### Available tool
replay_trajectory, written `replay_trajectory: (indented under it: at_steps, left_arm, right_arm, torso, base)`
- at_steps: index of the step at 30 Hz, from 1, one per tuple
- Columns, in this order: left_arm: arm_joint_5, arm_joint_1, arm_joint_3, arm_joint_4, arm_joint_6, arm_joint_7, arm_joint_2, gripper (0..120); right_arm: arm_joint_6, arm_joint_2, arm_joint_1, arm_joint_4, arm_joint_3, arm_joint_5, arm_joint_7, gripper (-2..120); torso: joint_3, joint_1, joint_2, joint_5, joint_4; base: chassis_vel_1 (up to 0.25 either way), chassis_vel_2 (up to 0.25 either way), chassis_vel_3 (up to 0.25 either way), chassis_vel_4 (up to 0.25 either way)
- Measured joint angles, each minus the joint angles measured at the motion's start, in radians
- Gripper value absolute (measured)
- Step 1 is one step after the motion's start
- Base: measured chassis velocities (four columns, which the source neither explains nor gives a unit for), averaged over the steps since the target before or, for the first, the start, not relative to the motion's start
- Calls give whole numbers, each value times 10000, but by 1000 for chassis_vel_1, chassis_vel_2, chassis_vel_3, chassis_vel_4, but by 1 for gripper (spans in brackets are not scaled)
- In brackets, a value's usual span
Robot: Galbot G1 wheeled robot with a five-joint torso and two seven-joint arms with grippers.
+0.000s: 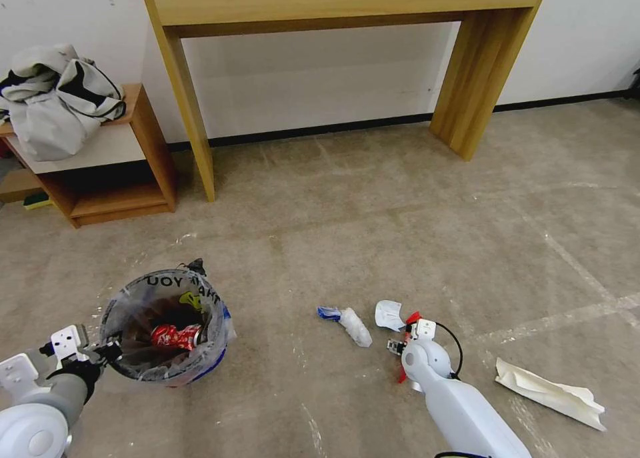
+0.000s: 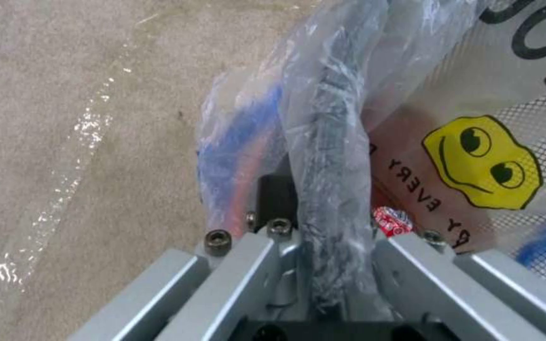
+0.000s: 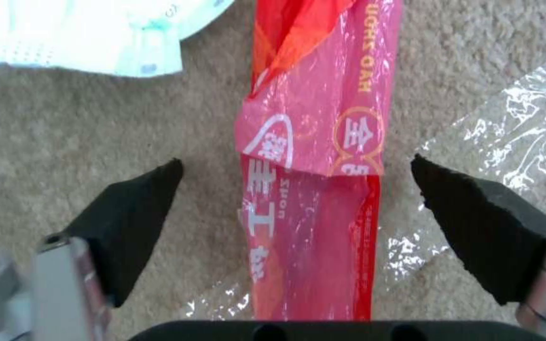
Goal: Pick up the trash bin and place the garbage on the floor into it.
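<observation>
Now: one trash bin (image 1: 167, 328), four floor garbage pieces (image 1: 353, 325).

the floor (image 1: 373, 198) is seen from above by the head view, facing forward and down. the trash bin (image 2: 323, 142) rim is viewed very near from the left wrist, the red wrapper (image 3: 314, 156) from the right wrist; both are shared with the head view.
</observation>
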Motion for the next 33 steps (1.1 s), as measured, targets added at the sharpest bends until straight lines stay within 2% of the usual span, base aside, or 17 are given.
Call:
replay_trajectory:
  at_steps: [6, 9, 11, 12, 13, 15, 16, 19, 22, 25, 33]
  left_arm:
    - [18, -6, 17, 1, -24, 5, -9, 1]
    - [44, -18, 51, 2, -34, 5, -38, 1]
    - [46, -18, 53, 1, -34, 5, -41, 1]
    - [84, -11, 71, -2, -45, 5, -77, 1]
    - [84, -11, 71, -2, -45, 5, -77, 1]
    - [136, 18, 84, -31, -66, 15, -116, 1]
    - [136, 18, 84, -31, -66, 15, -116, 1]
    - [148, 65, 74, -110, -77, 27, -135, 1]
    - [153, 79, 69, -122, -80, 30, -140, 1]
    - [205, 90, 79, -126, -99, 38, -181, 1]
    - [168, 93, 94, -230, -90, 29, -153, 1]
  right_arm:
    - [77, 9, 1, -7, 11, -31, -49, 76]
    - [157, 1, -38, 31, 26, -80, -89, 59]
    - [163, -2, -45, 39, 26, -84, -93, 59]
    - [202, -17, -91, 82, 36, -131, -118, 47]
    - [202, -17, -91, 82, 36, -131, -118, 47]
    - [257, -22, -140, 110, 35, -203, -190, 37]
    - [257, -22, -140, 110, 35, -203, -190, 37]
    - [352, -50, -218, 145, 38, -313, -246, 20]
    - [369, -66, -240, 162, 43, -336, -253, 16]
    - [444, -139, -354, 301, 80, -408, -304, 0]
    - [611, -428, -617, 968, 288, -420, -505, 0]
  torso:
    - [0, 0, 0, -1, 0]
    - [0, 0, -1, 0, 0]
    - [0, 0, 0, -1, 0]
    - [0, 0, 0, -1, 0]
    - [0, 0, 0, -1, 0]
    - [-1, -1, 0, 1, 2]
    - [-1, -1, 0, 1, 2]
    - [0, 0, 0, 0, 0]
    - [-1, 0, 0, 0, 0]
    - [0, 0, 0, -1, 0]
    - [0, 0, 0, 0, 0]
  base:
    - [0, 0, 0, 0]
    - [0, 0, 0, 0]
    - [0, 0, 0, 0]
    - [0, 0, 0, 0]
    - [0, 0, 0, 0]
    - [0, 0, 0, 0]
    - [0, 0, 0, 0]
    - [0, 0, 0, 0]
    - [0, 0, 0, 0]
    - [0, 0, 0, 0]
    - [0, 0, 0, 0]
